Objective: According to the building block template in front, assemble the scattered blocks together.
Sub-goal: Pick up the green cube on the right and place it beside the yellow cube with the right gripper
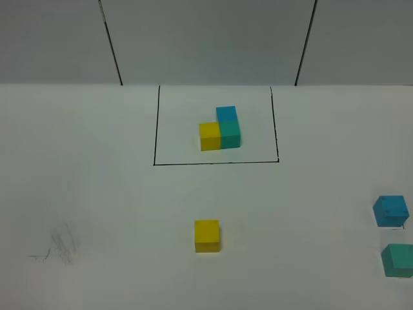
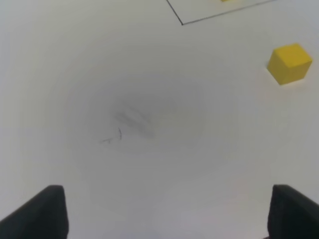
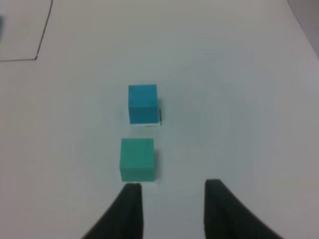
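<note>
Exterior high view shows the building block template point(image 1: 220, 130) near the middle of the desk's point(image 1: 97, 194) far edge, inside a black rectangle point(image 1: 216, 163): yellow and teal-green cubes touch side by side, sky-blue adjoining the teal-green. The loose yellow cube point(image 1: 207, 236) sits alone mid-desk, toward the near edge. The sky-blue cube point(image 1: 390, 211) and teal-green cube point(image 1: 397, 260) lie apart along the right edge, the teal-green nearer the near right corner. Grey scuff marks point(image 1: 61, 248) stain the near left area. The left gripper point(image 2: 169, 211) is spread wide over bare desk, holding nothing. The right gripper point(image 3: 173, 185) is parted and empty, one fingertip just beside the teal-green cube.
</note>
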Controlling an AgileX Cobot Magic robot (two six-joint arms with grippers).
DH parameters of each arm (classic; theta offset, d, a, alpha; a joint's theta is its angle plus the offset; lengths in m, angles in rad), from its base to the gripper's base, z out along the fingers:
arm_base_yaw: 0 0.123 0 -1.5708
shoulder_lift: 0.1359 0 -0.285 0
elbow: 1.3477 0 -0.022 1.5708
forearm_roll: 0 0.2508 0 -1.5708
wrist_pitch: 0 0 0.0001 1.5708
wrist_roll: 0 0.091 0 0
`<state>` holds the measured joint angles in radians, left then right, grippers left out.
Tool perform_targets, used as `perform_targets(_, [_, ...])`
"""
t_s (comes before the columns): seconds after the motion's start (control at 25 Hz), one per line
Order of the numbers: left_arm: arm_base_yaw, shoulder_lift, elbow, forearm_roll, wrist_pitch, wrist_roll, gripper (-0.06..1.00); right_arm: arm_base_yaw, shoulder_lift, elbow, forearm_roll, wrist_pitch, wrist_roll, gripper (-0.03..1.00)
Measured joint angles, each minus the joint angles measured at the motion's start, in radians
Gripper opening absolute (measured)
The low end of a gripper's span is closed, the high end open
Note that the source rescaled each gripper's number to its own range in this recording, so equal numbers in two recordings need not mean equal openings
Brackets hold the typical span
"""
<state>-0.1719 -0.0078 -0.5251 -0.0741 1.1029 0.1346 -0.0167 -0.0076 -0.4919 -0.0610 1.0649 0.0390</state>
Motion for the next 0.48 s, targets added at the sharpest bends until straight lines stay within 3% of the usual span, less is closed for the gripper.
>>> perform_targets(0.24, [0.0, 0.0, 0.015, -0.011, -0.028, -0.012, 0.74, 0.0, 0.0, 0.0, 0.0, 0.0, 0.0, 0.01])
perform_targets(0.48, [0.002, 0.0, 0.015, -0.013, -0.028, -0.013, 0.6, 0.0, 0.0, 0.0, 0.0, 0.0, 0.0, 0.01])
